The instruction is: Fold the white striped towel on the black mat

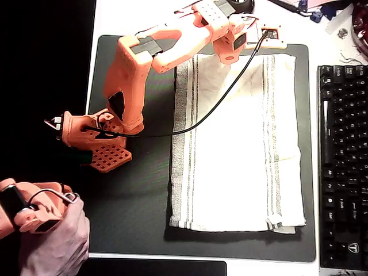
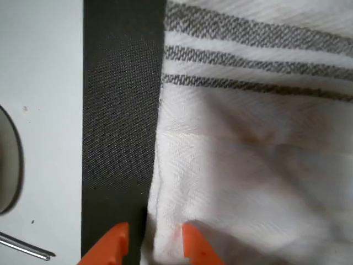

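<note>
White striped towel (image 1: pixel 236 144) lies flat, right of centre on the black mat (image 1: pixel 132 201), overhead view. Orange claw (image 2: pixel 150 240) at the towel's top edge; wrist view: tips spread, straddling the hem, one over mat, one on cloth. Keyboard (image 1: pixel 342 167) far right.

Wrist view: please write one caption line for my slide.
Open gripper straddling the towel edge on the black mat.

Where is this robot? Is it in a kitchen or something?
More likely someone's desk or workbench. A black computer keyboard sits beside the black mat, and small parts and cables clutter the white tabletop. The white striped towel lies on the mat under the orange gripper.
</note>
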